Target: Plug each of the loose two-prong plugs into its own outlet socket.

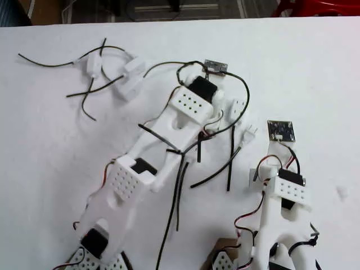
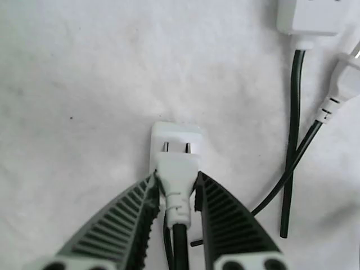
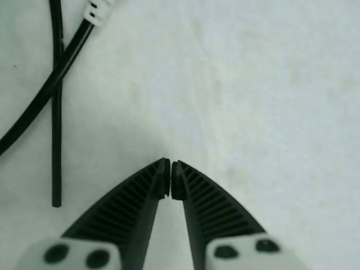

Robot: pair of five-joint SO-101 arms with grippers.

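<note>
White table (image 1: 45, 169), loose plug (image 1: 249, 134); red object (image 1: 315, 7) beyond

I can read no text, label, number or sign on any of my feeds; the white plug (image 2: 177, 171) and the socket (image 2: 176, 135) at its prongs carry no legible marking.

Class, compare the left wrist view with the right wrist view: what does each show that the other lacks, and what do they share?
Left wrist view alone of the two: the left pincer shut on a white plug, its prongs visible at an outlet socket; a second socket; a loose plug body. Right wrist view alone of the two: the right pincer, shut on nothing, above bare table. Shared: the table and two crossing black cords.
</note>
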